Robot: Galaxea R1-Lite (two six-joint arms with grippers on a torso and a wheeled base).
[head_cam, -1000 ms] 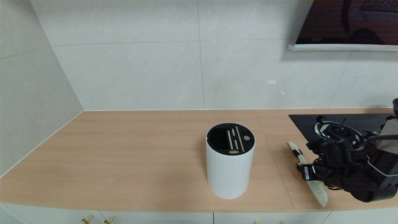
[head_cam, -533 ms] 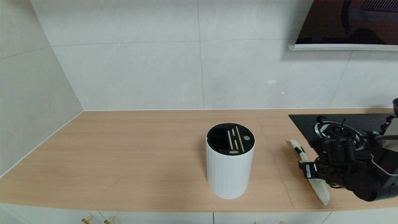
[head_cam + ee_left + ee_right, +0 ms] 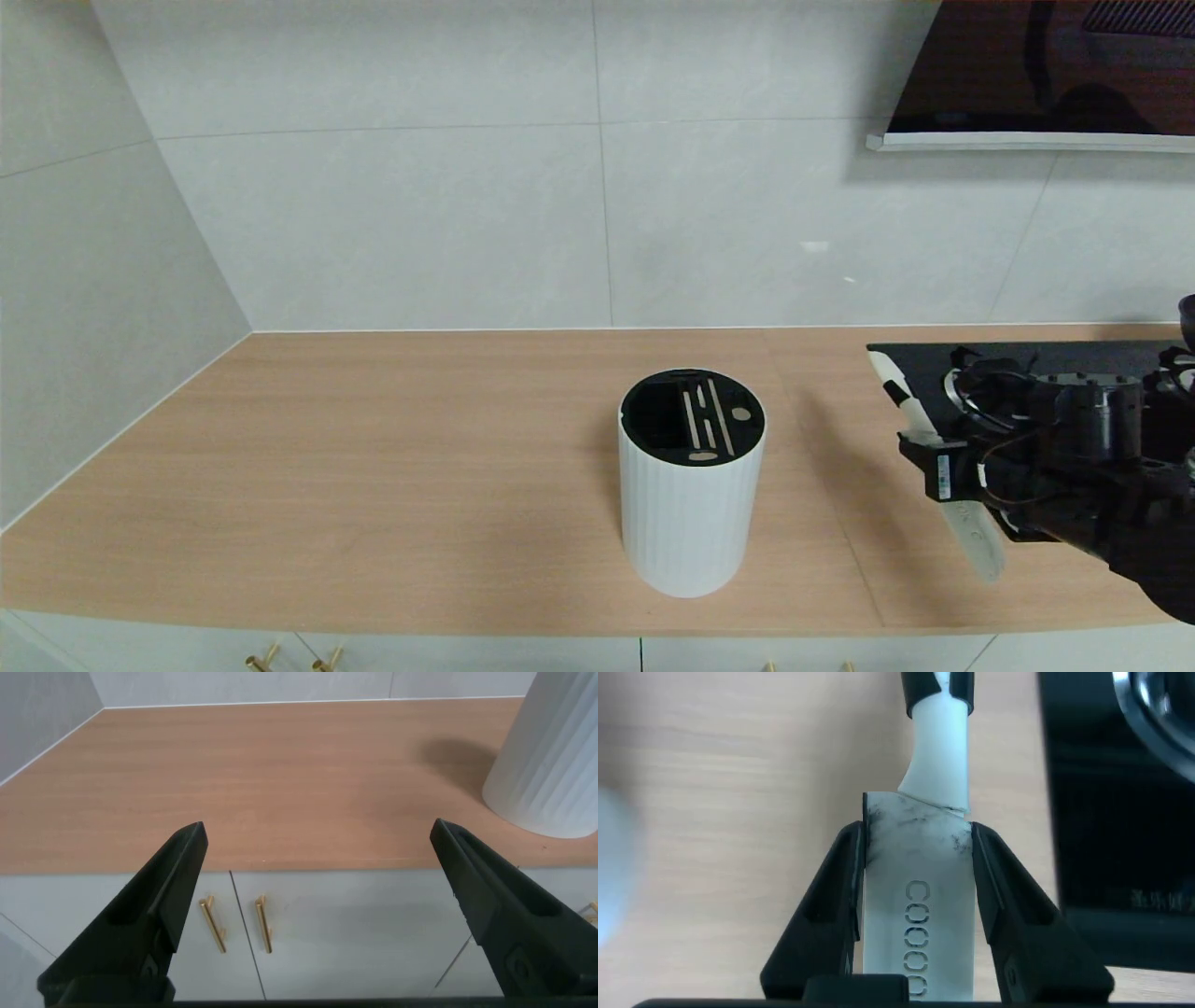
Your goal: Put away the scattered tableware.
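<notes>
One piece of tableware is in play: a white knife (image 3: 977, 546) with a white handle and a black band. In the head view it hangs in the air above the right end of the light wooden countertop (image 3: 420, 467), handle toward the back edge and blade tip toward the front edge. The right gripper (image 3: 948, 471) is clamped across it about mid-length, just beside the left edge of the black glass gas hob (image 3: 910, 359). A white ribbed cylindrical holder (image 3: 689, 504) with a black slotted top stands upright nearer the front edge, well apart from the knife on its left.

In the left wrist view, the left gripper (image 3: 318, 845) has its two black fingers spread wide with nothing between them. It sits out past the countertop's front edge (image 3: 280, 775), above white cabinet doors with brass handles (image 3: 213, 924). The holder's base (image 3: 547, 756) stands off to one side.

The right wrist view shows black fingers (image 3: 836, 905) pinching the knife (image 3: 920, 896) by the blade's two long edges, just beyond where it meets the handle.

I'd judge the knife light and stiff, with a smooth blade. Pinched on its narrow edges like that, it could twist or slide. The blade looks ceramic, so it may chip if knocked on the holder's rim. With the tip free, it should go into a slot point first, squarely lined up.
</notes>
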